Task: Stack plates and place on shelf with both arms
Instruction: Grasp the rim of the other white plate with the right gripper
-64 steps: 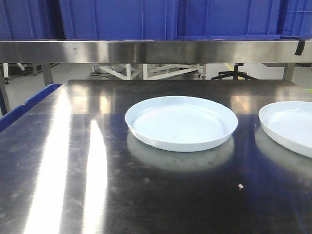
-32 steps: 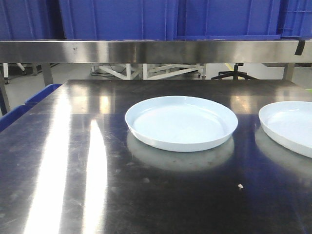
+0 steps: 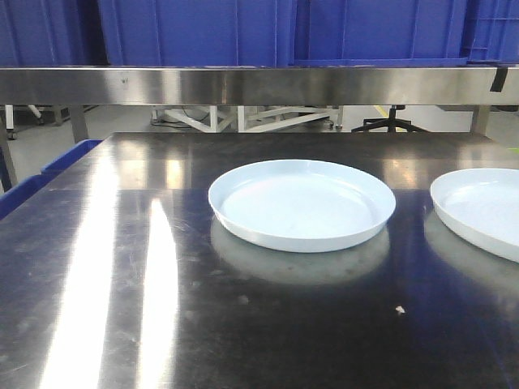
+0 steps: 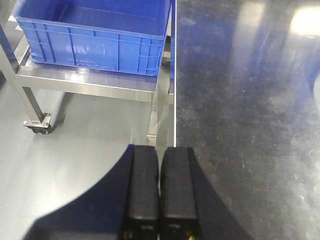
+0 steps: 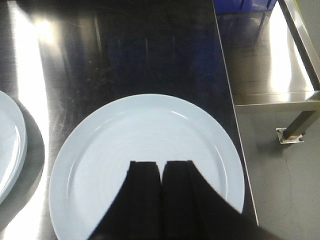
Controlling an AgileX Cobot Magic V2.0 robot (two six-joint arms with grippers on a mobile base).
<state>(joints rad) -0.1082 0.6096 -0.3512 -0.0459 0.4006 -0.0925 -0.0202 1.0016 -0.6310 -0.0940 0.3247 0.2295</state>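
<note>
Over the right plate (image 5: pixel 145 130), the right end effector (image 5: pixel 161 167) hangs with its fingers pressed together and nothing between them, apparently staged above its intended pick. Likewise closed and empty, the left end effector (image 4: pixel 159 155) hangs at the left edge of the table (image 4: pixel 240 100), well apart from either plate. Both plates lie flat and separate on the table, the centre plate (image 3: pixel 302 203) near the right one; stacking is not begun.

Judgement: each arm is parked on its own side, ready for a two-armed lift.

Only the front view shows the shelf (image 3: pixel 243 85) with blue crates (image 3: pixel 195 32) on it, and it shows neither arm. Only the wrist views show finger state. The left one also shows a blue crate (image 4: pixel 95 35) on a lower rack (image 4: pixel 90 82) beside the table.
</note>
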